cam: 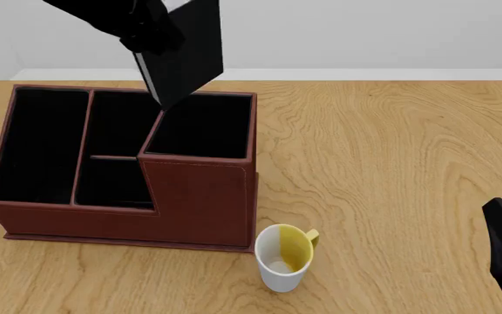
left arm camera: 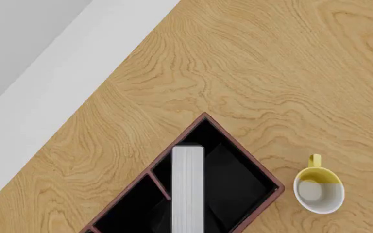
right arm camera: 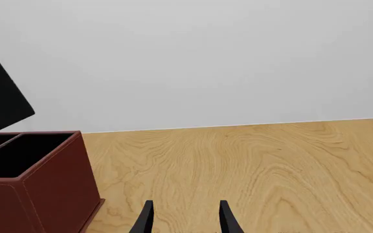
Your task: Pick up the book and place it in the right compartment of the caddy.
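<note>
Caddy [cam: 194,203]: stands on the left half of the table [cam: 391,150], its back wall close to the table's far edge; its long narrow section is at the far left, two small sections in the middle, the tall one at its right end.
Left gripper [cam: 151,33]: high above the caddy's back, coming in from the top left corner of the front view; it is closed on the book's upper part, though the fingers merge with the dark cover and are hard to separate. Most of the arm is cut off by the frame.
Book [cam: 188,52]: held in the air, tilted, its lowest corner hanging just over the rim where the middle sections meet the right compartment [cam: 200,125]; not yet inside. In the left wrist view its white page edge [left arm camera: 188,187] runs straight down over the black interior.
Right compartment: open at the top, slanted dividing wall on its left; its floor is lost in black.
Mug [cam: 284,256]: white and yellow, upright just in front of the caddy's right front corner, close but apart.
Open room: the whole right half of the table is bare wood.
Right gripper [right arm camera: 185,218]: low at the right edge, well apart from everything; its two fingers stand apart with nothing between them. In the front view only a dark part of the arm shows, cut off by the frame.
</note>
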`<state>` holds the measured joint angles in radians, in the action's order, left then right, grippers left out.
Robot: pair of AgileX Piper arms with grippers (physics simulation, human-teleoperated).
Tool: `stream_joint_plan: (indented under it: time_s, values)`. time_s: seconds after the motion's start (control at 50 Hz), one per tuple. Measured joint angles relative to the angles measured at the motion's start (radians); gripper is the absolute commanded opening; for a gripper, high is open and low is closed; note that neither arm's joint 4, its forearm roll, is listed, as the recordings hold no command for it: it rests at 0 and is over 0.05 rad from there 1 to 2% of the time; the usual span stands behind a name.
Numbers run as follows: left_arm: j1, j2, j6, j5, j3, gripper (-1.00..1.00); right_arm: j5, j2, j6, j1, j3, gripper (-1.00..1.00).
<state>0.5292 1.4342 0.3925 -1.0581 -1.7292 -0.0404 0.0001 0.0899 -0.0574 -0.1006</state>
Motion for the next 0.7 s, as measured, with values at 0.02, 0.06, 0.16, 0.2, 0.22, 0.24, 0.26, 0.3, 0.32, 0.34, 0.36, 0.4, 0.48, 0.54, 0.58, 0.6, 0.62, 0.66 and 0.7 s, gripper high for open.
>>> stream_joint_plan:
  time_s: [0.02, 0.06, 0.16, 0.2, 0.22, 0.24, 0.26, 0.3, 0.32, 0.34, 0.36, 0.4, 0.48, 0.54, 0.58, 0.6, 0.62, 0.66, 0.7]
  values:
    - [0.001, 0.003, 0.0, 0.004, 0.001, -1.0, 0.0, 0.0, 0.0, 0.001, 0.001, 1.0]
    - [0.004, 0.009, -0.001, 0.012, 0.006, -1.0, 0.0, 0.0, -0.001, 0.003, 0.002, 1.0]
    - [0.01, 0.022, -0.002, 0.032, 0.018, -1.0, -0.001, 0.0, -0.002, 0.008, 0.003, 1.0]
    - [0.012, 0.026, -0.003, 0.039, 0.023, -1.0, -0.001, 0.0, -0.002, 0.009, 0.004, 1.0]
    - [0.012, 0.029, -0.003, 0.043, 0.026, -1.0, -0.001, 0.0, -0.003, 0.01, 0.004, 1.0]
    - [0.013, 0.031, -0.003, 0.046, 0.028, -1.0, -0.001, 0.0, -0.003, 0.011, 0.005, 1.0]
    - [0.013, 0.033, -0.003, 0.05, 0.03, -1.0, -0.001, 0.0, -0.003, 0.012, 0.005, 1.0]
    - [0.014, 0.037, -0.003, 0.057, 0.034, -1.0, -0.001, 0.0, -0.004, 0.013, 0.006, 1.0]
    - [0.015, 0.039, -0.003, 0.061, 0.037, -1.0, -0.002, 0.0, -0.004, 0.014, 0.006, 1.0]
    - [0.015, 0.04, -0.004, 0.064, 0.04, -1.0, -0.002, 0.0, -0.004, 0.015, 0.005, 1.0]
    - [0.016, 0.042, -0.004, 0.068, 0.043, -1.0, -0.002, 0.0, -0.005, 0.015, 0.005, 1.0]
    - [0.018, 0.045, -0.005, 0.076, 0.05, -1.0, -0.003, 0.0, -0.005, 0.017, 0.006, 1.0]
    - [0.021, 0.049, -0.007, 0.091, 0.065, -1.0, -0.003, 0.0, -0.007, 0.02, 0.007, 1.0]
    - [0.024, 0.052, -0.01, 0.102, 0.076, -1.0, -0.003, 0.0, -0.008, 0.022, 0.008, 1.0]
    - [0.025, 0.053, -0.011, 0.109, 0.083, -1.0, -0.003, 0.0, -0.008, 0.023, 0.008, 1.0]
    - [0.026, 0.053, -0.012, 0.112, 0.087, -1.0, -0.003, 0.0, -0.009, 0.023, 0.009, 1.0]
    - [0.027, 0.053, -0.013, 0.116, 0.092, -1.0, -0.003, 0.0, -0.009, 0.024, 0.009, 1.0]
    - [0.029, 0.053, -0.014, 0.122, 0.1, -1.0, -0.003, 0.0, -0.01, 0.025, 0.01, 1.0]
    - [0.031, 0.053, -0.015, 0.129, 0.108, -1.0, -0.003, 0.0, -0.01, 0.026, 0.011, 1.0]
